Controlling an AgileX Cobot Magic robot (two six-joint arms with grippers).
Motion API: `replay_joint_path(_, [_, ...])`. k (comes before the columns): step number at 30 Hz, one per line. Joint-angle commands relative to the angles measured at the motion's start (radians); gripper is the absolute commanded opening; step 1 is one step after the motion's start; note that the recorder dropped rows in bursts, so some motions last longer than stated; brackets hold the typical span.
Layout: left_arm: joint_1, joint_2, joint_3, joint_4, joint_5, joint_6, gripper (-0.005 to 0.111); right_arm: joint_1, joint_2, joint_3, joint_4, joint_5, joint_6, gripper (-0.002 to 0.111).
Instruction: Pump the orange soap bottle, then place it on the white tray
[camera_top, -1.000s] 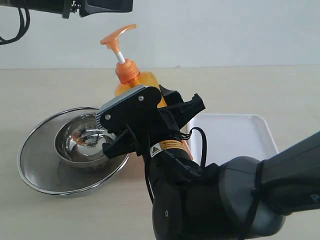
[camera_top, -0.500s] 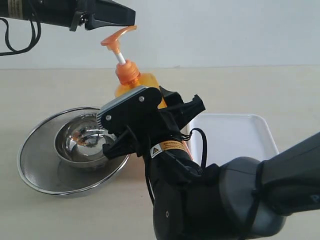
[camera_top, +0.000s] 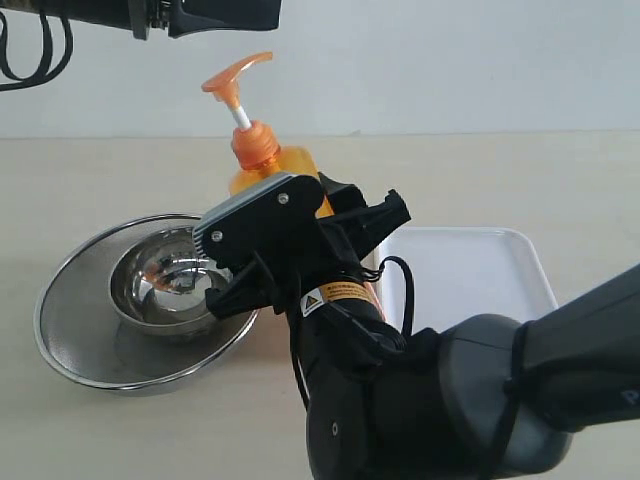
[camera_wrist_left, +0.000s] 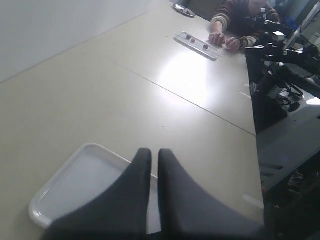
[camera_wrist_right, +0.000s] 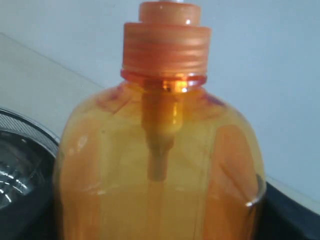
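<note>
The orange soap bottle is held tilted, its top leaning left, between the steel bowls and the white tray. Its orange pump head is raised on the white stem. My right gripper is shut on the bottle's body, and in the right wrist view the bottle fills the frame up to its cap. My left gripper hovers above the pump head, a little to the left, clear of it. In the left wrist view the left gripper is shut with nothing in it, and the tray lies below.
A small steel bowl sits inside a large steel bowl, which stands to the left of the bottle; its rim shows in the right wrist view. The right arm's bulk fills the front right. A white wall runs behind the table.
My left gripper dipped down close to the pump head half a second ago and has now risen clear of it. The bottle, its pump head and the right gripper have not moved.
</note>
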Motion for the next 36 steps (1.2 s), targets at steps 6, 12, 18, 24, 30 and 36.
replay_joint_path(6, [-0.005,-0.004,0.005,-0.008,-0.001,-0.013,0.005,-0.002,-0.014,-0.008,-0.041,-0.072,-0.009,0.0])
replay_joint_path(12, [-0.005,-0.003,0.032,-0.008,0.043,0.002,0.005,-0.002,-0.014,-0.008,-0.041,-0.072,-0.009,0.0])
replay_joint_path(18, [-0.002,-0.003,0.035,-0.008,0.141,-0.009,0.005,-0.002,-0.014,-0.008,-0.039,-0.072,-0.01,0.0])
replay_joint_path(24, [0.017,-0.003,0.035,-0.008,0.311,-0.09,0.005,-0.002,-0.014,-0.008,-0.025,-0.069,-0.01,0.0])
replay_joint_path(30, [0.095,-0.034,0.035,-0.008,0.339,-0.147,0.005,-0.002,-0.014,-0.008,-0.018,-0.069,-0.017,0.0])
replay_joint_path(36, [0.167,-0.15,0.033,-0.008,0.351,-0.183,0.005,-0.002,-0.014,-0.008,-0.018,-0.069,-0.017,0.0])
